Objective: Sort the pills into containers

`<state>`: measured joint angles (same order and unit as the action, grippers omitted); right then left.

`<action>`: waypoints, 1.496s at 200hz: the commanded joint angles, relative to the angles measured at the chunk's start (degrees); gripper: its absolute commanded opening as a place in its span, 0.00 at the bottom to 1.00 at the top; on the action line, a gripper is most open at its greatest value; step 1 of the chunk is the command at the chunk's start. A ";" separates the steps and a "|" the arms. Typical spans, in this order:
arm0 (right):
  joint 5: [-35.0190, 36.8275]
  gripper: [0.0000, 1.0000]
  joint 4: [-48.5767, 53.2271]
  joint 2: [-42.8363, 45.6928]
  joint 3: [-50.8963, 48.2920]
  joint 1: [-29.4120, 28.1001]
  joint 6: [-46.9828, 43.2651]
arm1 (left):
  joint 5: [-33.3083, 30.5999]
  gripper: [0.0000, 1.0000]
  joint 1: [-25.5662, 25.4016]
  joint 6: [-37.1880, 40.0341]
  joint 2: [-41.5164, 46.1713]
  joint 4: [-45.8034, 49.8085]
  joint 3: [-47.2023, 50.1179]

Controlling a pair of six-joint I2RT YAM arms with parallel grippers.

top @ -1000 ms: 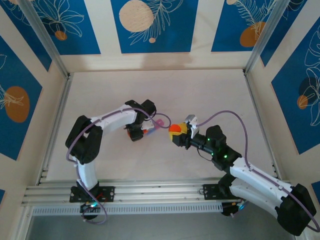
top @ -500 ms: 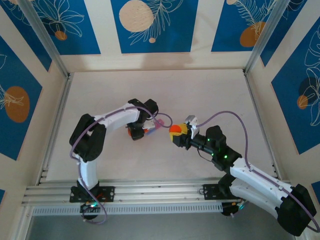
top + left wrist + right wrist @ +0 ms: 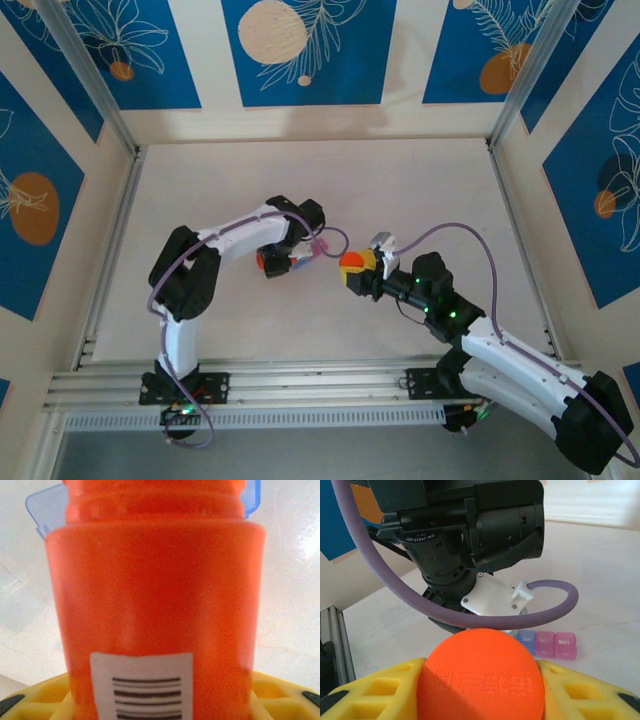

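**Asker:** How far along is the sorting?

**Me:** Early, by my reckoning. My left claw (image 3: 273, 262) is clenched on the orange bottle (image 3: 155, 590), a little left of centre in the overhead view. My right claw (image 3: 352, 270) is clamped on the round orange cap (image 3: 480, 677), just right of centre. So the bottle is uncapped, and that much is done.

**Asker:** And the pills?

**Me:** I can't see a single one, in the bottle or in the boxes. The containers (image 3: 547, 644), a joined strip of blue, purple and pink, lie on the table (image 3: 420, 180) between my two claws. From my right wrist they sit at the lower right of the frame, below my left wrist. From my left wrist a blue translucent edge shows at the top corners, behind the bottle's neck, so the mouth is near the blue end. I can't tell whether any lid is up. I judge that tipping the pills out and getting them into the right boxes all remains.

**Asker:** What has changed over the last second?

**Me:** In the overhead view my left elbow has swung toward the right. My left wrist and the bottle have edged toward the strip. My right claw, the cap and the strip have hardly moved.
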<state>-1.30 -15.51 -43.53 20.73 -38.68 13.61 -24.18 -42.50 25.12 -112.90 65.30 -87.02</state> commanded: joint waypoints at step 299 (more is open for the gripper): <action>-0.19 0.00 -3.03 1.58 -0.69 -0.50 1.07 | -7.70 0.00 -5.28 0.26 -8.19 5.04 -5.33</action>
<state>-1.32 -11.16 -42.41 19.35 -38.68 14.09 -37.12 -46.30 25.80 -121.12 72.44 -94.17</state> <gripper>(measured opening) 0.485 0.522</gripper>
